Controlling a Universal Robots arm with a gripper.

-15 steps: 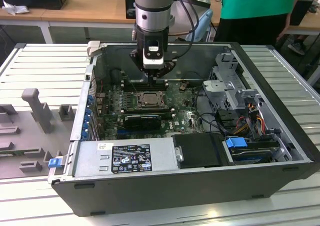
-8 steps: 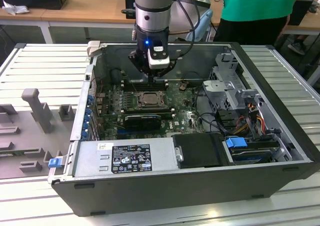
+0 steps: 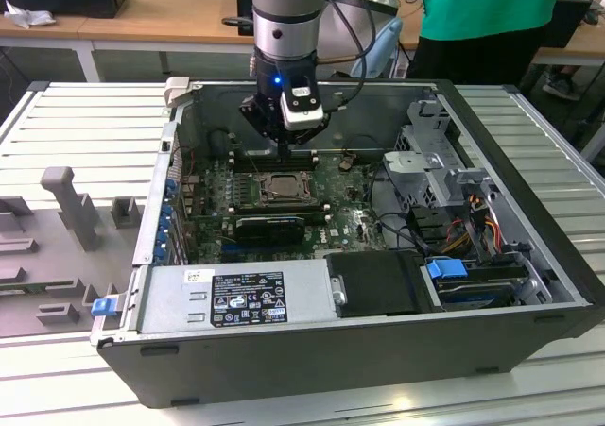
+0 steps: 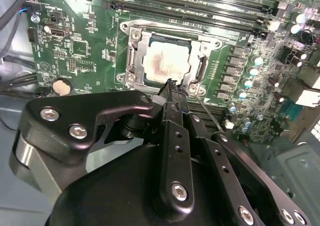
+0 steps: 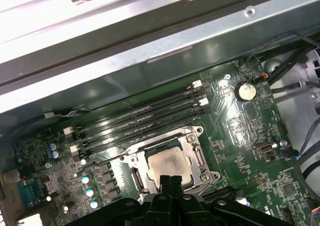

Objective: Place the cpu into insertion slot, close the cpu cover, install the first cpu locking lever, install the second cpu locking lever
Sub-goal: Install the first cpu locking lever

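The computer case (image 3: 544, 195) lies open on its side in the middle of the slatted tabletop (image 3: 85, 114), and the arm reaches down into it from the far edge. The end effector (image 3: 284, 141) hangs low over the green motherboard (image 3: 354, 220), above the insertion slot (image 3: 284, 186). A person in a green top (image 3: 487, 6) stands beyond the far edge.

In both wrist views the cpu (image 4: 167, 60) (image 5: 170, 165) sits flat in the slot, its dull grey top showing through the cut-out of the cpu cover (image 4: 135, 55) (image 5: 134, 159). The cover lies down over the chip's edges.

The end effector (image 4: 172, 84) (image 5: 168, 180) has its two black fingers pressed together, with nothing visible between them. Their tips are in the air, a little way above the socket. In the second wrist view a thin metal lever rod (image 4: 206, 110) slants away from the socket corner that shows right beside the fingertips; whether it is latched, I cannot tell.

The long black memory slots (image 5: 140, 113) run alongside the socket, and a coin battery (image 5: 245, 90) sits further off on the board.
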